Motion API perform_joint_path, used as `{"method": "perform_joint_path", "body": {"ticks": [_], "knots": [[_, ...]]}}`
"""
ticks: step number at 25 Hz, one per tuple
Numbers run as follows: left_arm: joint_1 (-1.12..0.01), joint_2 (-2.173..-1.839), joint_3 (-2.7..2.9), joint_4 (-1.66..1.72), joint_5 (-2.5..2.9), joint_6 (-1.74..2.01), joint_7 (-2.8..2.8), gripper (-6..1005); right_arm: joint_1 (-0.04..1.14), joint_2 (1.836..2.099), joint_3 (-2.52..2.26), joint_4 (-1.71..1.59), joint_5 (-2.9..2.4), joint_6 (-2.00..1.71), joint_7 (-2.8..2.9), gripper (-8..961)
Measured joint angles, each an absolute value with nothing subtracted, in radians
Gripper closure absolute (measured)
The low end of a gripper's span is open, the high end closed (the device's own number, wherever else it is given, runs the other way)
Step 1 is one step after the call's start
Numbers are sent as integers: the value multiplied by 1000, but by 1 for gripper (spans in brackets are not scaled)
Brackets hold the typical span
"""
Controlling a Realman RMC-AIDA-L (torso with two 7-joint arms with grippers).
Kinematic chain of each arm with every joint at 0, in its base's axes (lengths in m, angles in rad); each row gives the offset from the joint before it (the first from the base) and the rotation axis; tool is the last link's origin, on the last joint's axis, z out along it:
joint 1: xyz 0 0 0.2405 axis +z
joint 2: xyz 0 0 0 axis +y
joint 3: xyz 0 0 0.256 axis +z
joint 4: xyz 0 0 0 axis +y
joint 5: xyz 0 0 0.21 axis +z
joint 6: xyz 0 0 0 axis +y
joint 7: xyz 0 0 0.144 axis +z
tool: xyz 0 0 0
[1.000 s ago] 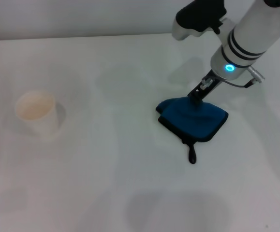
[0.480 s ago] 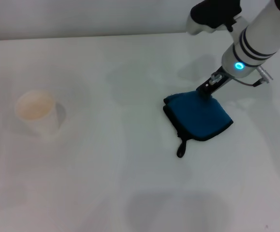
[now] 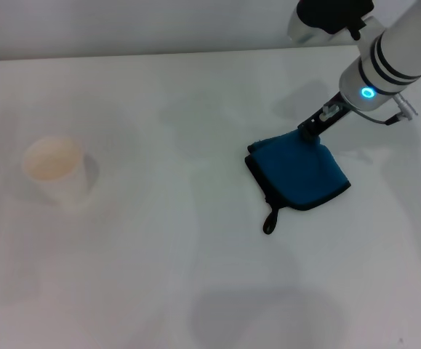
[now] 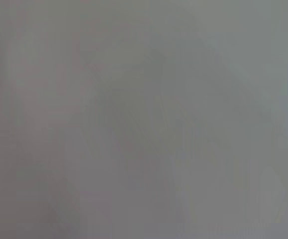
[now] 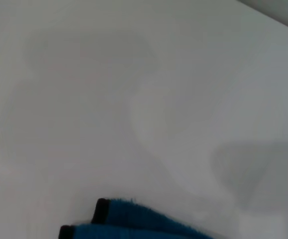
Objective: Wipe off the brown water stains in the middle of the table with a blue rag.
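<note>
Across the wide white table (image 3: 159, 276) little breaks the surface — a smooth, pale top running back to a plain light wall, with soft grey shadows lying on it near the front edge. Right of centre lies the blue rag (image 3: 298, 173), folded flat, its dark edging showing along the near side and its small black loop tab (image 3: 270, 220) trailing toward the front. The right gripper (image 3: 313, 129) comes down at a slant from the upper right and meets the rag's far corner; its fingers appear closed on the cloth there, the arm's blue light glowing just above. The right wrist view shows only a strip of the rag (image 5: 134, 224) with its black edge against bare white tabletop. Well apart, on the left side, stands a cream paper cup (image 3: 56, 169), upright. No brown stain can be made out on the table from here. The left wrist view gives only a blank grey field, and the left arm is out of sight.
</note>
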State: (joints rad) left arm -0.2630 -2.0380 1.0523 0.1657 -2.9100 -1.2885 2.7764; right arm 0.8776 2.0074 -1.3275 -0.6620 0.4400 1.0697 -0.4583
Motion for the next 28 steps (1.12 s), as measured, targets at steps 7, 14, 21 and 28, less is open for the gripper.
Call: {"method": "perform_joint_path", "body": {"ticks": [7,14,21,28], "knots": [[-272,-2034,1052,166,-2910,-1275,2776,197,875,2007,-1300,-663,437,1060,-451,662],[-272,-2034,1052,166,-2910,-1271,2776,197,831,2008,-1217,-715,435,1016,-464,376],[-266,-2038,1052,166,-2910,-1274,2776,198,704,2013,-1201,-839,453,869,-489,122],[-262,-2039,1059,166,-2910,-1277,2776,198,562,2015,-1201,-844,731,605,-629,93]]}}
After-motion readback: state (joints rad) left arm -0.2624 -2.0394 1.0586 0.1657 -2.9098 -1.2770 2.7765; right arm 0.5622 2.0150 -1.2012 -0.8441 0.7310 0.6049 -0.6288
